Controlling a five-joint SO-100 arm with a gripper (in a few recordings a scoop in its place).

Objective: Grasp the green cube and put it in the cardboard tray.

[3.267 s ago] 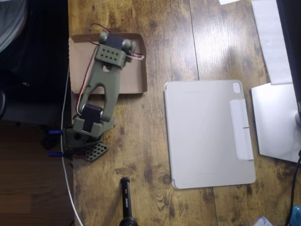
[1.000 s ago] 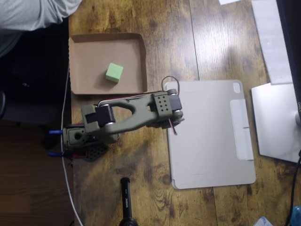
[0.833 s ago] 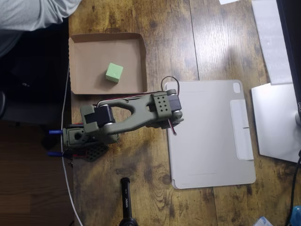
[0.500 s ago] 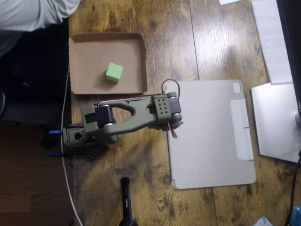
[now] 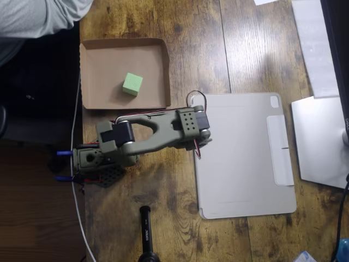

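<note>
The green cube [image 5: 132,84] is small and mint-coloured, and it lies inside the cardboard tray [image 5: 98,54] at the upper left, a little right of the tray's middle and free of any contact. My olive-green arm reaches from its base at the left to the right, below the tray. The gripper [image 5: 197,130] hangs over the left edge of the grey tablet cover, well away from the cube. The wrist block hides its fingers, so how the jaws stand is not visible.
A flat grey tablet cover [image 5: 245,155] fills the middle right. A white device [image 5: 322,142] and paper [image 5: 316,43] lie at the right edge. A black cylinder [image 5: 146,232] stands at the bottom. A person's grey sleeve [image 5: 32,16] shows at the top left.
About three seconds ago the arm stood over the tray, hiding the cube. It has swung right to the tablet cover, leaving the cube in the tray. Over the last second it barely shifted.
</note>
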